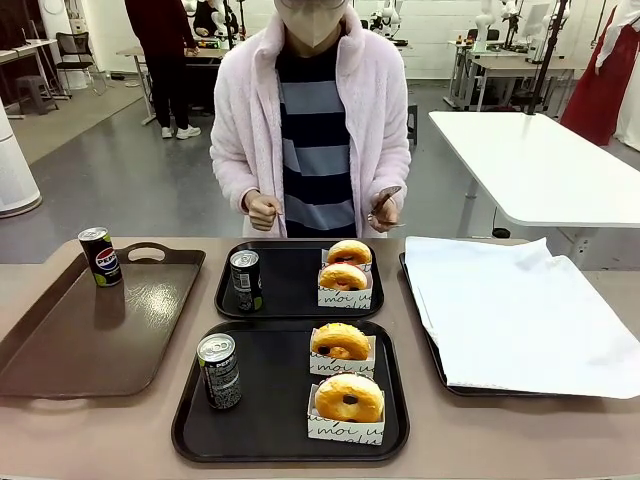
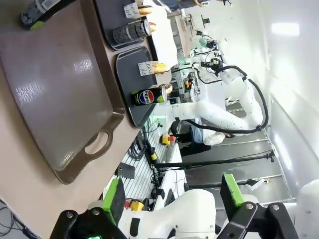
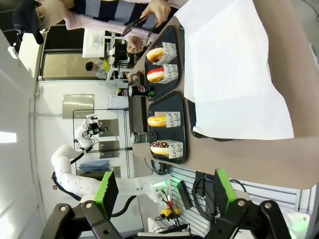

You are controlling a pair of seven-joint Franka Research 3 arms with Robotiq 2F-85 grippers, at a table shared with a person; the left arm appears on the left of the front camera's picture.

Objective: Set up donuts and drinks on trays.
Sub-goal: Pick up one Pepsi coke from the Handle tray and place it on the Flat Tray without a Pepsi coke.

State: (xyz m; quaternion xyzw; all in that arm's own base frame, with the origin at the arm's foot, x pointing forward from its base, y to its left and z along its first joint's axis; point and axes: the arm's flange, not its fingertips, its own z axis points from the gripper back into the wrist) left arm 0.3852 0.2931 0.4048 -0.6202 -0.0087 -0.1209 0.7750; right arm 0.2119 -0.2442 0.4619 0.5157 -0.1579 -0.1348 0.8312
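Nearest the front camera, a black tray (image 1: 190, 425) is seen carrying a soda can (image 1: 219, 371) and two boxed donuts (image 1: 348, 398); a second black tray (image 1: 290, 300) lies just beyond with another can (image 1: 245, 280) and two more boxed donuts (image 1: 344, 277); a third can (image 1: 99, 256) stands on the brown handled tray (image 1: 60, 350); a paper-lined tray (image 1: 430, 350) is placed opposite. Tongs (image 1: 382, 205) are held by the person. Both trays are set well ahead of the left gripper (image 2: 172, 199) and right gripper (image 3: 164, 191); both sets of fingers are spread, nothing being pinched.
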